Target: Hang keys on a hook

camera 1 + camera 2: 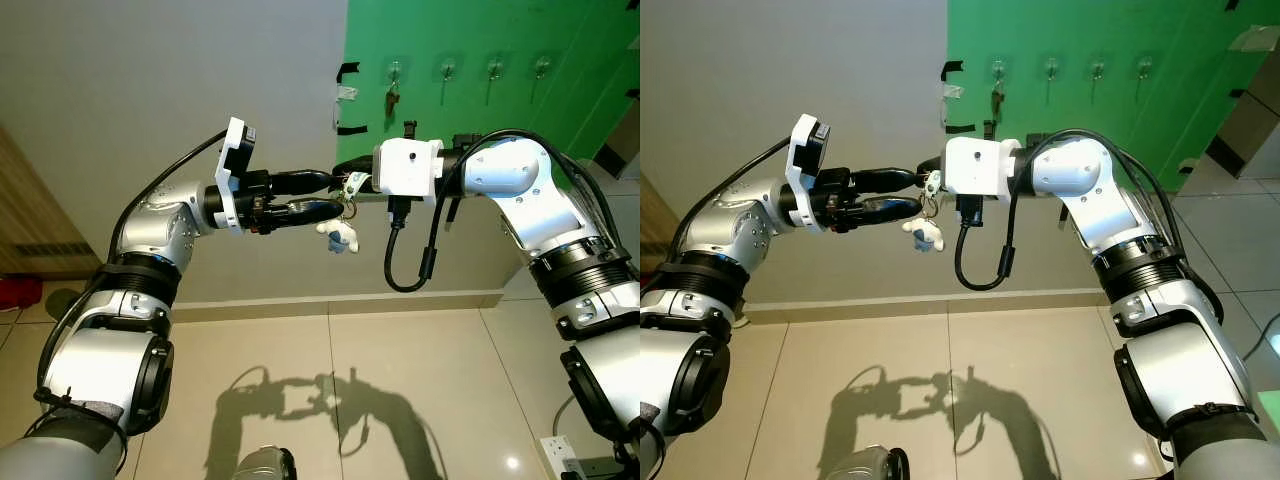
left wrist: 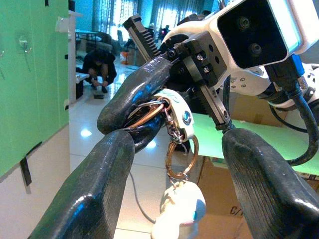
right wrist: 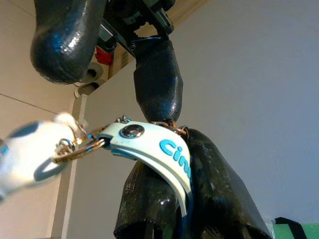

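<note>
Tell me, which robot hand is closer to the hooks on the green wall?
Right. The right gripper, pinching the keys, is just below the hooks. The left gripper meets it from the grey-wall side, farther away.

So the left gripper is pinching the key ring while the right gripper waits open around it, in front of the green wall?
Not quite: the grippers are swapped. In the left wrist view the right gripper pinches the key ring, and the left gripper stands open around it. The green wall is correct.
</note>
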### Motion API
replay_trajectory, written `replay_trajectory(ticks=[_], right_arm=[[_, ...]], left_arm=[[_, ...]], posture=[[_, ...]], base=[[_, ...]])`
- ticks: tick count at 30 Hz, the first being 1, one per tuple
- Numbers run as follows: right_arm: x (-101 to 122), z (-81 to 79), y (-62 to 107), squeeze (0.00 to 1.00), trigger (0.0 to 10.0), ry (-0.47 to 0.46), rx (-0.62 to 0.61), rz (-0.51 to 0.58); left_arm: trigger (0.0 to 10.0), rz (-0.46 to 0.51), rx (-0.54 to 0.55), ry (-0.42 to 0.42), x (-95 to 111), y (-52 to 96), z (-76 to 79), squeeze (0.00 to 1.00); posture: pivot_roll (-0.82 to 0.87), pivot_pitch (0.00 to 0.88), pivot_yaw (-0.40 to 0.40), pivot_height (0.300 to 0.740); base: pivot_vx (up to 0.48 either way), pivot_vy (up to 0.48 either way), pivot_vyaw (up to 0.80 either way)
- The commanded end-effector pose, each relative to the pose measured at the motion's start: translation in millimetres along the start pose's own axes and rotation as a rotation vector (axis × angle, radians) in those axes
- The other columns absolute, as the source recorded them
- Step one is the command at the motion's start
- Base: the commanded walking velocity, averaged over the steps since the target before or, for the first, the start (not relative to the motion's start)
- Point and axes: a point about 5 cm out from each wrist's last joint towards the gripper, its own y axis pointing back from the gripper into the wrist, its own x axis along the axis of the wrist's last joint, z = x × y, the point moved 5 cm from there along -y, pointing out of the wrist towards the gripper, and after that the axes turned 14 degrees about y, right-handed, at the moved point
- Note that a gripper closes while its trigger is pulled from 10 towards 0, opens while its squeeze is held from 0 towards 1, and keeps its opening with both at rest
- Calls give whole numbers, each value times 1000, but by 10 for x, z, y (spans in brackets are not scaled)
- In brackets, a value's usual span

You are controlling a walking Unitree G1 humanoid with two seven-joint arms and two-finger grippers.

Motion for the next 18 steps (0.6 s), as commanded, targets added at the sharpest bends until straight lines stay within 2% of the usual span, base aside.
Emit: replay_trajectory(ticks=[1,5,10,18], right_arm=[[92,127,-11,0,0,26,-28,34],[88,174,-34,0,0,29,-43,32],[96,193,-64,0,0,41,-46,34],[118,258,-45,0,0,53,-57,45]], left_arm=[[10000,9,11,3,43,-6,-13,0],[10000,11,31,38,45,9,-41,0],[10000,-15,57,48,-24,53,-65,0],[9961,-18,58,63,-112,42,-67,0]], posture=[[-19,0,56,740],[-15,0,50,740],[-7,0,31,740],[-8,0,15,740]], base=[[0,0,0],[0,0,0],[0,0,0],[0,0,0]])
